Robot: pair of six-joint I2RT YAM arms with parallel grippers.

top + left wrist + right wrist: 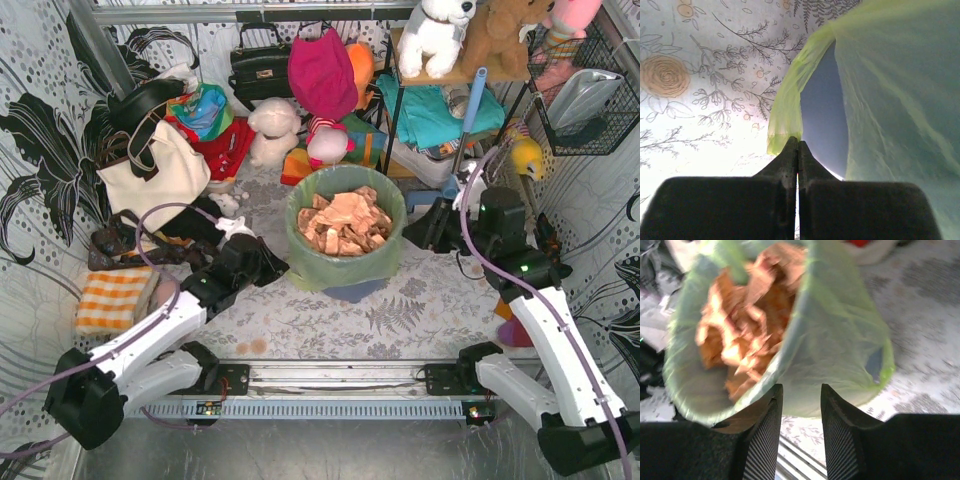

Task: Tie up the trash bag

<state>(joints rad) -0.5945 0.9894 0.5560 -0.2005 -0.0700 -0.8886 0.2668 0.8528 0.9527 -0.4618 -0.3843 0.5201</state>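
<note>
The bag stands upright on the bench, pulled over a bin, its mouth open and tan scraps heaped inside to the rim.

The left arm lies low, reaching from its base up and rightward across the bench, with its wrist bent in toward the bag's lower left side. The left fingers are clenched flat against each other. A folded strip of the bag's hem runs down to their tips and looks pinched there, drawn away from the bin so that the blue-grey wall shows in the gap behind it.

The right arm rises steeply from its base on the bag's right, elbow high, forearm angled up and inward, the wrist turned left to face the bag from that side. The right fingers stand apart, released, gripping nothing. In the right wrist view the bag's side and rim sit just beyond their tips, apart from them, with bare bench showing through the gap.
</note>
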